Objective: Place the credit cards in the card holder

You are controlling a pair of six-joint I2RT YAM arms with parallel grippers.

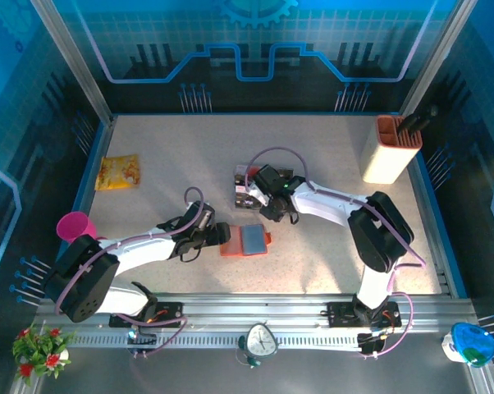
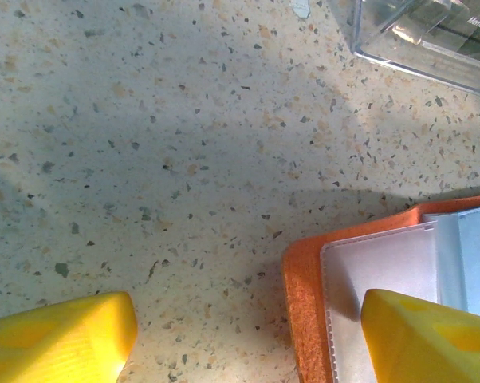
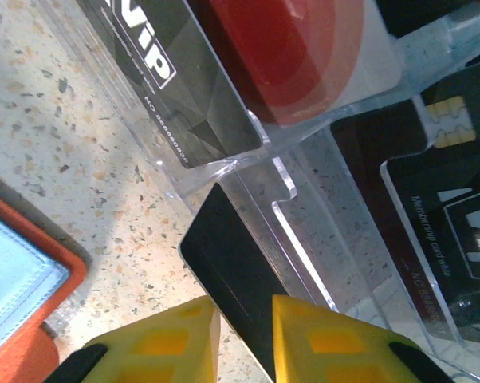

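Observation:
The card holder (image 1: 247,240) lies open on the table, orange-red with grey-clear pockets. My left gripper (image 1: 222,234) is at its left edge, open. In the left wrist view one yellow finger (image 2: 431,335) is over the pocket and the other over bare table, with the card holder's orange edge (image 2: 304,287) between them. My right gripper (image 3: 244,327) is closing on a black credit card (image 3: 232,255) standing at the clear tray's (image 3: 280,171) edge. More credit cards lie in the tray: a black VIP one (image 3: 176,72), a red-and-white one (image 3: 304,48) and a dark one (image 3: 447,215).
A tall cream-and-orange container (image 1: 391,149) stands at the back right. A yellow packet (image 1: 118,172) lies at the back left and a pink cup (image 1: 75,225) at the left edge. The clear tray (image 1: 245,187) sits just behind the card holder.

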